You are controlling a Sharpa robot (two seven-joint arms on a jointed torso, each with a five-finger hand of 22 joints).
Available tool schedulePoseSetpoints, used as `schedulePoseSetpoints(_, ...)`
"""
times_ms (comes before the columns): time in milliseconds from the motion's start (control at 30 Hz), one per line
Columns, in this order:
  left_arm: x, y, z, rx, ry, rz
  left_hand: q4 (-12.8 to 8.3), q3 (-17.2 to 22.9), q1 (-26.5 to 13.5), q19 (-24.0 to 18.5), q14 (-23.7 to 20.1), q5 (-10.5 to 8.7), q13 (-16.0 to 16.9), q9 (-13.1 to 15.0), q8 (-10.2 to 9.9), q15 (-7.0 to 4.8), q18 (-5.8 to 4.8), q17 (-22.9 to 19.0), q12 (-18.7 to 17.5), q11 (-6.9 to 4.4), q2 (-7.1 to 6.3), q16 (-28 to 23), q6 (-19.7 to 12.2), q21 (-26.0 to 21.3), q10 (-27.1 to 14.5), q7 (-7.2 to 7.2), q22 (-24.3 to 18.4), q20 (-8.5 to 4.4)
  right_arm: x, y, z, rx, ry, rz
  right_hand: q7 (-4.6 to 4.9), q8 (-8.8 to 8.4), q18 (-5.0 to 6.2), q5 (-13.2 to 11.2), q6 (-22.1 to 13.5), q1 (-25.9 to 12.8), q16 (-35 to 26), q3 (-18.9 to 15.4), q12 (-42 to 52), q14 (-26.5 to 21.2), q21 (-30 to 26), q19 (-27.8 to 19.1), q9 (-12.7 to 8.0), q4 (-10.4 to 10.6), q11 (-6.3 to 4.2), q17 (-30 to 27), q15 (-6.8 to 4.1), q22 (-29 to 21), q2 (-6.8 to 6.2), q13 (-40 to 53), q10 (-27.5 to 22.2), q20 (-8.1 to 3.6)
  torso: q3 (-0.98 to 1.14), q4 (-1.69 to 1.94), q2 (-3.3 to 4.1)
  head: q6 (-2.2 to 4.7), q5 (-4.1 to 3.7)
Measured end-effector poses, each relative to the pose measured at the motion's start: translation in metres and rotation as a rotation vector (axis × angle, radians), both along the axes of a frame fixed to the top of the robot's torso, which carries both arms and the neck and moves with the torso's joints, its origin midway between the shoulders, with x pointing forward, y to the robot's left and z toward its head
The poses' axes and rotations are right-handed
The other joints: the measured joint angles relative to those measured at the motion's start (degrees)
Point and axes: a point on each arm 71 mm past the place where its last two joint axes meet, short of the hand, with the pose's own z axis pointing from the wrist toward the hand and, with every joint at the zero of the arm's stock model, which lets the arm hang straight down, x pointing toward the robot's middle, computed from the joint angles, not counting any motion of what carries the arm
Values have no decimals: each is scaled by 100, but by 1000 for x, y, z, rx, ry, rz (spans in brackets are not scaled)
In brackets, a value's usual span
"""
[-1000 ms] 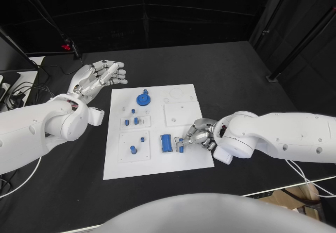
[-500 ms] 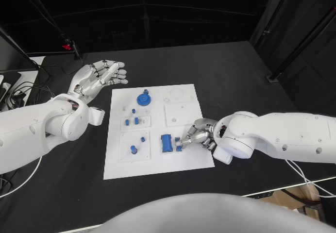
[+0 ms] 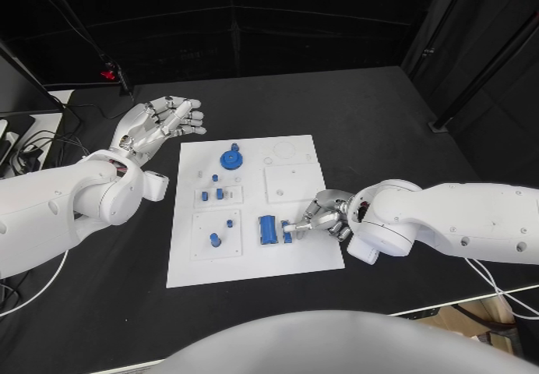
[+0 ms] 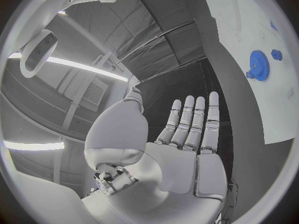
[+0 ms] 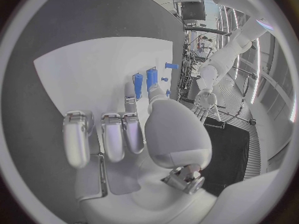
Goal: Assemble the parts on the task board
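Note:
The white task board [image 3: 292,261] lies mid-table. On it are a blue gear [image 3: 230,159], several small blue parts [image 3: 211,193] standing in its left plates, and a blue block [image 3: 267,229]. Right beside the block lies a small blue part [image 3: 289,234]. My right hand [image 3: 320,215] is low over the board's right side, and its thumb and one finger pinch that small part; its other fingers are curled in. The right wrist view has the thumb [image 5: 154,92] and finger [image 5: 129,92] reaching the two blue pieces [image 5: 138,79]. My left hand [image 3: 160,120] hovers open, flat-fingered, off the board's far left corner.
Bare black table surrounds the board. A monitor and cables [image 3: 22,140] stand at the table's left edge, and a black stand foot [image 3: 442,123] sits at the far right. The gear [image 4: 258,64] appears on the board in the left wrist view.
My right hand's fingertips have shifted slightly with the small blue part, closer against the blue block. The left hand has stayed where it was.

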Motion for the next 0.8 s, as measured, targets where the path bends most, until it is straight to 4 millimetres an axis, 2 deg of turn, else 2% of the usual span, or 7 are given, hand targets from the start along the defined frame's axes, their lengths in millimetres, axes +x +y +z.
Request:
schedulePoseSetpoints(67, 0, 0, 0, 0, 0, 0, 0, 0, 0, 0, 0, 0, 0, 0, 0, 0, 1, 0, 0, 0, 0, 0, 0, 0, 0, 0, 0, 0, -1, -2, 1, -13, -6, 10, -26, 277, 1, -97, -124, 52, 0, -125, 0, -8, 0, -6, 265, 75, -31, 0, -36, 0, 52, 0, -7, -48, 1, -3, 0, 0, 8)
schedulePoseSetpoints(133, 0, 0, 0, 0, 0, 0, 0, 0, 0, 0, 0, 0, 0, 0, 0, 0, 0, 0, 0, 0, 0, 0, 0, 0, 0, 0, 0, 0, -2, -2, 1, -24, -8, 22, -32, 498, 0, -159, -267, 98, 0, -212, 0, -6, 0, -6, 493, 109, -40, 0, -56, 0, 98, 0, 2, -48, 1, -5, -1, 0, 8)
schedulePoseSetpoints(300, 0, 0, 0, 0, 0, 0, 0, 0, 30, 0, 0, 37, 0, 0, 0, 0, 0, 0, 0, 0, 30, 0, 0, 0, 0, 0, -6, 0, -5, 1, 2, -45, -7, 60, -65, 838, 0, -198, -397, 165, 0, -313, 0, 4, 0, 14, 855, 105, -70, 0, -65, 0, 165, 0, -8, -69, 0, -7, -2, 0, -26)
schedulePoseSetpoints(467, 0, 0, 0, 0, 1, -1, 0, 0, 30, 0, 0, 38, 0, 0, 0, 0, 0, 0, -1, 0, 30, 0, 0, 0, 0, 0, -6, 0, -6, 3, 1, -64, 0, 83, -79, 985, 0, -198, -454, 166, 0, -357, 0, 4, 0, 14, 1024, 104, -79, 0, -65, 0, 206, 0, 2, -69, 0, -3, -2, 0, -35)
schedulePoseSetpoints(633, 0, 0, 0, 0, 1, 0, 0, 0, 30, 0, 0, 37, 0, 0, 0, 0, 0, 0, -1, 0, 30, 0, 0, 0, 0, 0, -6, 0, -6, 6, 0, -79, 6, 104, -78, 985, 0, -198, -493, 188, 0, -357, 0, 4, 0, 14, 1066, 104, -79, 0, -65, 0, 232, 0, 1, -69, 0, 0, -2, 0, -36)
schedulePoseSetpoints(800, 0, 0, 0, 0, 1, 0, 0, 0, 30, 0, 0, 37, 0, 0, 0, 0, 0, 0, -1, 0, 30, 0, 0, 0, 0, 0, -6, 0, -5, 7, -1, -88, 8, 112, -97, 1056, 0, -198, -512, 210, 0, -391, 0, 4, 0, -5, 1143, 107, -79, 0, -65, 0, 254, 0, 1, -88, 0, 2, -1, 0, -36)
